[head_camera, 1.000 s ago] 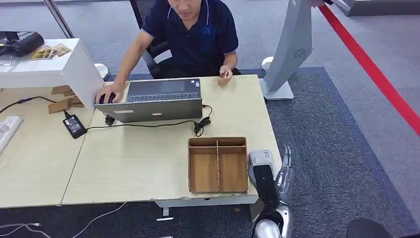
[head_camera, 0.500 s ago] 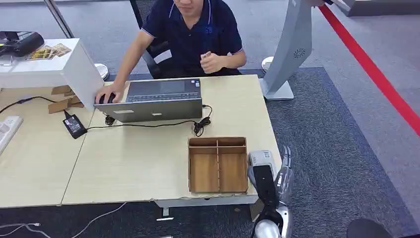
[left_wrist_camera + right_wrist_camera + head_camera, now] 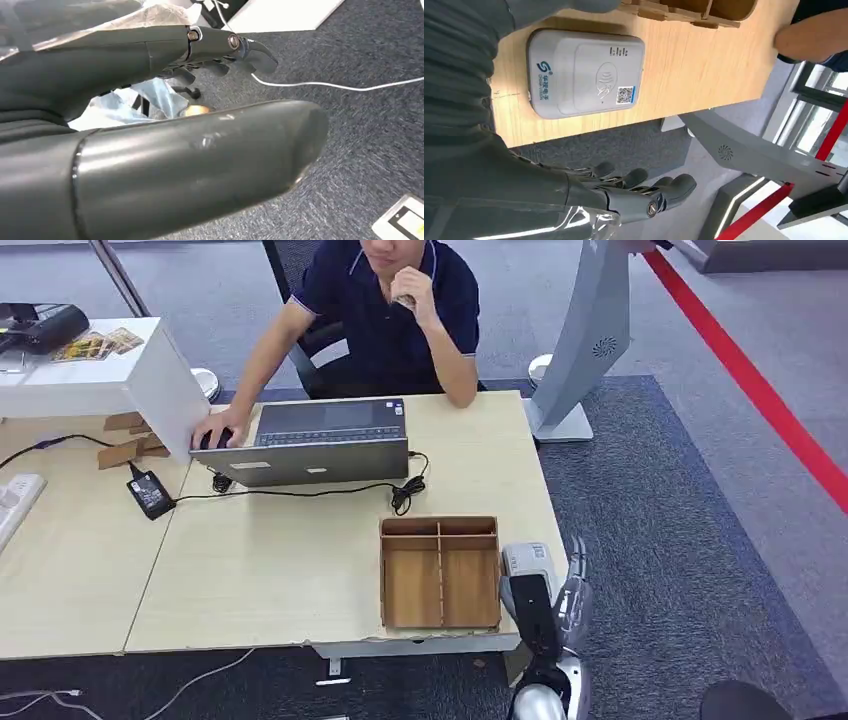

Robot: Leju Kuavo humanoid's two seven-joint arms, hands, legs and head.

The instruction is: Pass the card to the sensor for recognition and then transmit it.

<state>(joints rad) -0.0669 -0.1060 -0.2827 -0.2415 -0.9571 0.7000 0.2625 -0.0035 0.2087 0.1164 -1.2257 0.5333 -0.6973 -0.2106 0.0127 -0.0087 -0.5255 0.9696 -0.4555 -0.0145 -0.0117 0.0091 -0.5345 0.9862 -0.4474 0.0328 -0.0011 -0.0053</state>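
**Right hand empty beside the sensor at the worktop's corner**

The right hand (image 3: 565, 590) reaches up along the worktop's near right edge, its fingers (image 3: 659, 192) spread loosely and straight, holding nothing. Its dark fingers hang over the grey carpet just off the edge. Just beside the hand, on the worktop (image 3: 270, 570), lies the grey card sensor (image 3: 527, 560), flat, with a contactless symbol and a small square code on its top face (image 3: 586, 72). On the sensor's far side from the hand, touching or nearly touching it, sits a wooden tray (image 3: 440, 572) with upright dividers and bare compartments.

Farther out from the hand, across the worktop, an open laptop (image 3: 320, 440) stands with its cable trailing to a black power brick (image 3: 150, 493). A person (image 3: 385, 310) sits behind it, one hand on a mouse beside the laptop, the other raised to the chin.

Well apart from the right hand, at the far left, several cards (image 3: 98, 343) lie fanned on a white stand (image 3: 110, 375).

The left hand (image 3: 165, 125) hangs over carpet (image 3: 360, 130), fingers extended and apart, with nothing in them; a white cable (image 3: 340, 86) runs across the floor beyond its fingertips.
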